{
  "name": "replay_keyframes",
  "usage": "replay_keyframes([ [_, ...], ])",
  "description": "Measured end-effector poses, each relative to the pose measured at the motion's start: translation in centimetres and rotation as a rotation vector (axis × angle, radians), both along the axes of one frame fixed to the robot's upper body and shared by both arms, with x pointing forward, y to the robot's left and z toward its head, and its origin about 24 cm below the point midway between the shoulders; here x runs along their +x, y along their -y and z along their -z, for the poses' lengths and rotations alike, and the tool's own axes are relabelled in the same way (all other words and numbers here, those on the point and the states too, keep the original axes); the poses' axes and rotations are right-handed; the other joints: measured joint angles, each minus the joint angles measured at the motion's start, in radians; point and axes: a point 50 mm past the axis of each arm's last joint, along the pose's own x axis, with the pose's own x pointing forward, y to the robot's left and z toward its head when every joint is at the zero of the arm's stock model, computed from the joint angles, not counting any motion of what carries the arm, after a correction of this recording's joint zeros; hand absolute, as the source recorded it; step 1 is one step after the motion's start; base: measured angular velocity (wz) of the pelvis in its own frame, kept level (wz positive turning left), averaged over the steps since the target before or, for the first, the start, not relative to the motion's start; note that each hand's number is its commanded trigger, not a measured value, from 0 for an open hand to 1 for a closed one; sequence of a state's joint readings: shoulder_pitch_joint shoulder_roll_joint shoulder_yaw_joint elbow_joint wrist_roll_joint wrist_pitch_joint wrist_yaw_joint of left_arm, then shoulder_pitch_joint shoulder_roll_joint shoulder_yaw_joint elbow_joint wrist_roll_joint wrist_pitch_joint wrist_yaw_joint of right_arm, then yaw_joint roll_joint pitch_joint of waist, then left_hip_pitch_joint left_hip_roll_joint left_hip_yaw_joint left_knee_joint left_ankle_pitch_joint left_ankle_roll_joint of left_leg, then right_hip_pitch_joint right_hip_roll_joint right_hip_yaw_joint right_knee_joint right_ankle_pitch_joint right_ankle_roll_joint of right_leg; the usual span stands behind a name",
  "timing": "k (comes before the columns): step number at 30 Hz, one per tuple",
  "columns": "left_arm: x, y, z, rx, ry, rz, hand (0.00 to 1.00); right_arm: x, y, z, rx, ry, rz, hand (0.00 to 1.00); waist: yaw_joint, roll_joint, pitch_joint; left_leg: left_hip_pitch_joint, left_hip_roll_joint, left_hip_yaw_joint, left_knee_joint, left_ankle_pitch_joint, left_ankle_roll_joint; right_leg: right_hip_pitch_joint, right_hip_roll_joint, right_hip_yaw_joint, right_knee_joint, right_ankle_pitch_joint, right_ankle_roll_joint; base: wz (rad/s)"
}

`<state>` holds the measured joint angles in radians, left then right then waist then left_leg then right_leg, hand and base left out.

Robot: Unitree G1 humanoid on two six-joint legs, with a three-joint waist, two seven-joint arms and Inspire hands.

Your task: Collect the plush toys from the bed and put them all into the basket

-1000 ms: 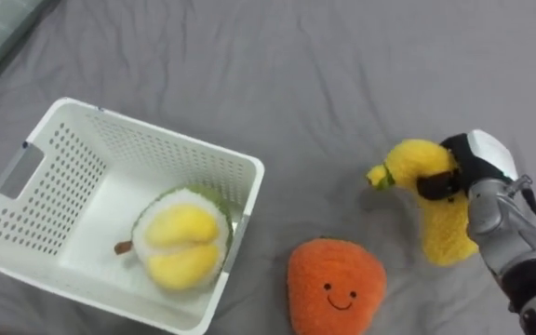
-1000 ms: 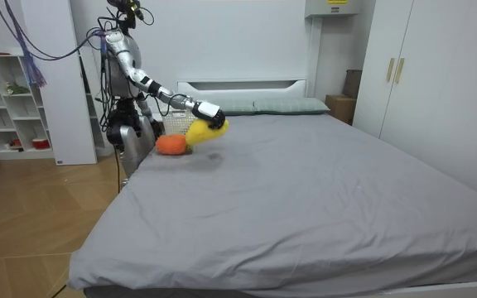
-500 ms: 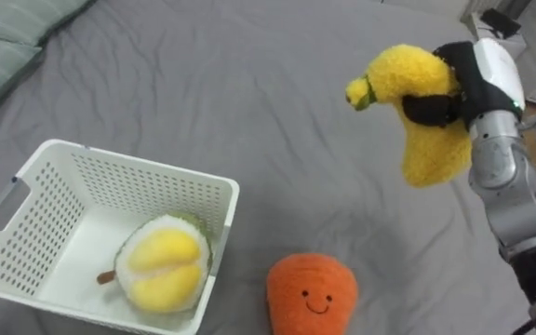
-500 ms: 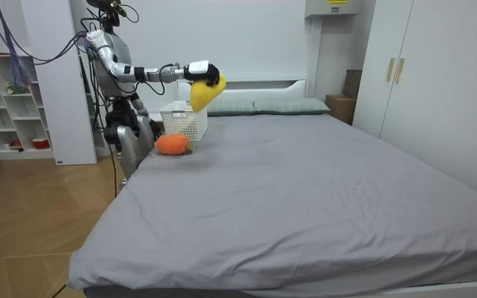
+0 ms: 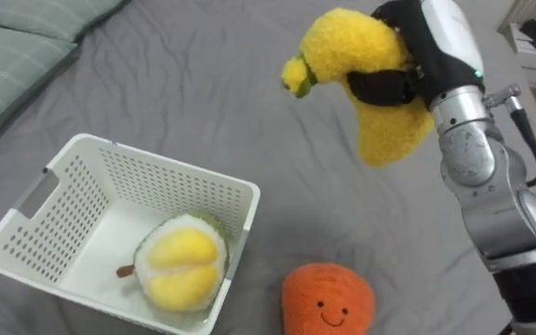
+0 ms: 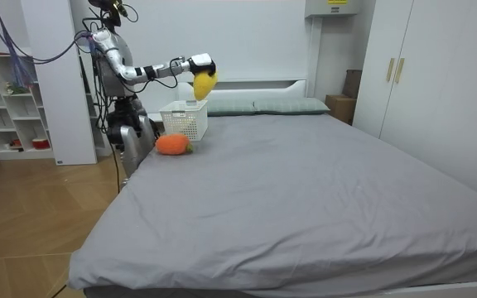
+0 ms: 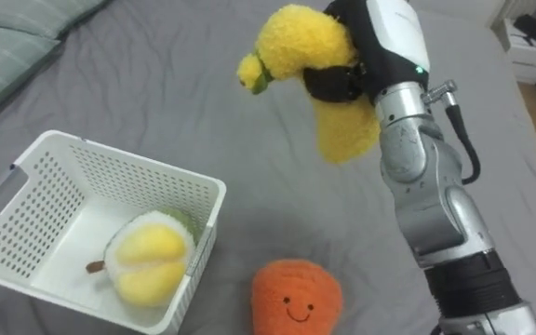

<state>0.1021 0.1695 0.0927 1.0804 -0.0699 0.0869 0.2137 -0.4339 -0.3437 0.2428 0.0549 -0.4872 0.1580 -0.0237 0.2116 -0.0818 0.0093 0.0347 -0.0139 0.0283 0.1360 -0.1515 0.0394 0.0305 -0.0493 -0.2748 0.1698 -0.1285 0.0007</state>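
The right hand [image 5: 422, 51] has its fingers curled round a yellow banana plush [image 5: 342, 46], held in the air above the grey bed [image 5: 203, 84], far and right of the white basket [image 5: 156, 181], where a durian plush [image 5: 182, 265] lies in the near right corner. Best, I judge, to carry it left over the basket's bare left half and lower it before uncurling; the orange smiling plush [image 5: 328, 298] waits right of the basket

You see orange plush toy [image 5: 327, 300] cut off by bottom edge. Right robot hand [image 5: 428, 45] wraps yellow plush toy [image 5: 342, 46], fingertips hidden behind it. Basket [image 5: 161, 173] wall hides durian plush [image 5: 182, 268] underside. Pillow [image 5: 17, 46] cut off at left edge.
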Motion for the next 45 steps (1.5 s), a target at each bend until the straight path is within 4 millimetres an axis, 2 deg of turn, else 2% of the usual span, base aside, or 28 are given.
replay_keyframes([
  [5, 0.2, 0.0, 0.0, 0.023, -0.016, 0.067, 0.0, -0.7, -2.5, -0.8, -0.041, 0.001, -0.084, 1.0, 0.04, 0.0, 0.0001, -0.007, -0.001, -0.016, -0.001, 0.0, 0.0, 0.004, 0.0, -0.005, 0.0, -0.001, 0.002, 0.08],
  [10, 0.2, 0.0, -0.1, 0.044, -0.03, 0.11, 0.0, -0.5, -4.3, -1.8, -0.03, 0.026, -0.142, 1.0, 0.075, -0.005, 0.0001, -0.007, -0.002, -0.028, 0.0, 0.0, 0.0, 0.004, 0.0, -0.007, -0.002, -0.002, 0.002, 0.07],
  [18, 0.2, 0.1, -0.1, 0.073, -0.041, 0.12, 0.0, -1.2, -7.5, -0.8, -0.042, -0.026, -0.263, 1.0, 0.12, -0.02, 0.0036, -0.01, -0.002, -0.032, -0.001, 0.0, 0.0, 0.006, -0.003, -0.029, -0.002, -0.002, 0.003, 0.02],
  [23, 1.5, 0.2, -0.2, 0.077, -0.017, 0.125, 0.0, -1.8, -9.8, -0.2, -0.003, -0.068, -0.34, 1.0, 0.149, -0.03, 0.0034, -0.013, -0.001, -0.034, -0.001, 0.0, 0.0, 0.003, -0.002, -0.028, -0.003, -0.002, 0.003, 0.0],
  [30, 2.0, 0.4, -0.3, 0.083, -0.01, 0.15, 0.0, -2.0, -10.8, 0.1, 0.009, -0.102, -0.379, 1.0, 0.174, -0.042, 0.0085, -0.02, -0.002, -0.04, -0.001, 0.0, 0.0, 0.002, -0.002, -0.035, -0.005, -0.002, 0.003, 0.02],
  [31, 2.2, 0.5, -0.3, 0.084, -0.007, 0.151, 0.0, -2.1, -11.0, 0.1, 0.007, -0.109, -0.388, 0.73, 0.179, -0.043, 0.0084, -0.024, -0.003, -0.043, 0.0, 0.0, 0.0, 0.0, -0.002, -0.039, -0.007, -0.002, 0.003, 0.07],
  [32, 2.2, 0.5, -0.3, 0.091, -0.009, 0.163, 0.0, -2.1, -11.0, 0.1, 0.0, -0.109, -0.39, 0.19, 0.183, -0.047, 0.0056, -0.026, -0.004, -0.044, 0.001, 0.0, 0.0, 0.0, -0.002, -0.045, -0.014, -0.002, 0.003, 0.07],
  [34, 2.2, 0.6, -0.3, 0.1, -0.014, 0.162, 0.0, -2.3, -11.6, 0.2, -0.012, -0.108, -0.406, 0.0, 0.186, -0.048, 0.0055, -0.029, -0.004, -0.048, 0.001, 0.0, 0.0, 0.0, -0.002, -0.052, -0.019, -0.002, 0.003, 0.07],
  [39, 2.2, 0.8, -0.3, 0.101, -0.02, 0.169, 0.0, -2.3, -11.9, 0.3, -0.026, -0.128, -0.417, 0.0, 0.21, -0.048, 0.0049, -0.031, -0.005, -0.056, -0.001, 0.0, 0.0, 0.0, -0.002, -0.057, -0.02, -0.002, 0.003, 0.05],
  [45, 2.3, 1.0, -0.2, 0.093, -0.019, 0.169, 0.0, -2.2, -12.9, 0.9, -0.043, -0.164, -0.447, 0.0, 0.213, -0.051, 0.0062, -0.033, -0.005, -0.057, -0.001, 0.0, 0.0, 0.002, -0.002, -0.053, -0.021, -0.002, 0.003, 0.0],
])
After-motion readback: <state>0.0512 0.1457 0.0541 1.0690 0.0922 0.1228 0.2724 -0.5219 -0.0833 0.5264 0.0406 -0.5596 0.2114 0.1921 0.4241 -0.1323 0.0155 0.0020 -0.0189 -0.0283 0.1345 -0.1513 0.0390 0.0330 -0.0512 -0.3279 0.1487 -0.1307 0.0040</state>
